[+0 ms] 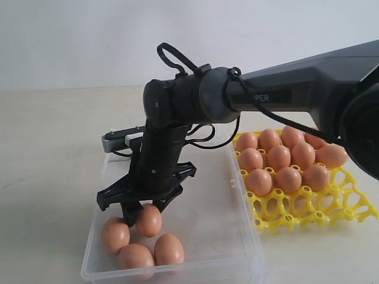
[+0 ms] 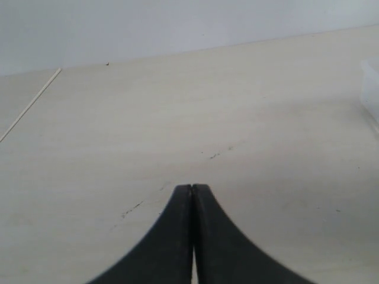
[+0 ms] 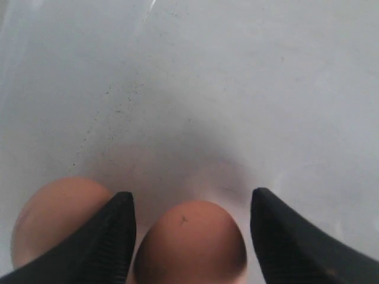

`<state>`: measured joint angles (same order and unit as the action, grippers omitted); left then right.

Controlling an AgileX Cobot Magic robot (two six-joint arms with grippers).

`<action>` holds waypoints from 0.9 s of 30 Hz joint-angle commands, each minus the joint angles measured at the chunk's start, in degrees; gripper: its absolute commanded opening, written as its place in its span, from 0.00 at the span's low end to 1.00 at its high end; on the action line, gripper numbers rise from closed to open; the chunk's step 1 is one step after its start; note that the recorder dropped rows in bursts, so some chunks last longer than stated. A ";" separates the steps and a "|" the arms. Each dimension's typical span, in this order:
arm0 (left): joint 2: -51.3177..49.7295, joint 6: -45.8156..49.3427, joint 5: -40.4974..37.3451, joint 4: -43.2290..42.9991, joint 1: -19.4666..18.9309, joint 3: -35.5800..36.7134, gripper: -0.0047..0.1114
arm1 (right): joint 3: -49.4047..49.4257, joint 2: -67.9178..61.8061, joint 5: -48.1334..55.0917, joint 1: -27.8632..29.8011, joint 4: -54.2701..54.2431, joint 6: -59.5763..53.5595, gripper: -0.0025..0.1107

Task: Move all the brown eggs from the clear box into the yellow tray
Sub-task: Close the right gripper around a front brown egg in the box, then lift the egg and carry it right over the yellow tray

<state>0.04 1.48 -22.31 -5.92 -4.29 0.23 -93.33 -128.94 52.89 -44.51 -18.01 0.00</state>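
Pale table [image 1: 47,148], white wall: right pincer [image 3: 190,195] spread wide over an egg [image 3: 189,242] in the box [image 1: 219,207].
Its fingers straddle the egg without gripping it; whether either pad touches the shell I cannot tell. A neighbour egg [image 3: 59,213] lies just outside one finger [image 3: 112,236], and two more eggs [image 1: 169,249] sit close by in the same corner. The risks, as I judge them: closing off-centre could squirt the smooth shell out, that finger could shove the neighbour, and a hard squeeze would crack the shell. The tray [image 1: 331,207], partly filled, stands well apart from the pincer, beyond the box wall. The left pincer [image 2: 192,188] is closed and empty above bare table.
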 commanded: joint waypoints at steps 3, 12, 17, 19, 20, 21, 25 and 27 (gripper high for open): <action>-0.04 -0.21 0.51 0.03 0.29 -0.23 0.04 | -0.23 -0.16 -1.84 0.29 -1.50 0.00 0.51; -0.04 -0.21 0.51 0.03 0.29 -0.23 0.04 | -0.23 -0.88 1.94 0.29 -1.50 -2.60 0.02; -0.04 -0.21 0.51 0.03 0.29 -0.23 0.04 | -0.11 3.55 -0.83 0.29 1.13 -4.46 0.02; -0.04 -0.21 0.51 0.03 0.29 -0.23 0.04 | 0.29 7.45 -3.17 0.29 4.09 -4.46 0.02; -0.04 -0.21 0.51 0.03 0.29 -0.23 0.04 | 1.83 10.31 -6.24 0.29 5.08 -4.46 0.02; -0.04 -0.21 0.51 0.03 0.29 -0.23 0.04 | 4.17 13.05 -9.47 0.29 5.37 -4.46 0.02; -0.04 -0.21 0.51 0.03 0.29 -0.23 0.04 | 18.34 25.03 -24.96 0.45 7.66 -4.74 0.02; -0.04 -0.21 0.51 0.03 0.29 -0.23 0.04 | 25.57 30.12 -30.57 1.02 7.66 -4.74 0.02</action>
<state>0.04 1.48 -22.31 -5.92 -4.29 0.23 -73.81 -103.54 28.39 -44.28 -11.02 -4.04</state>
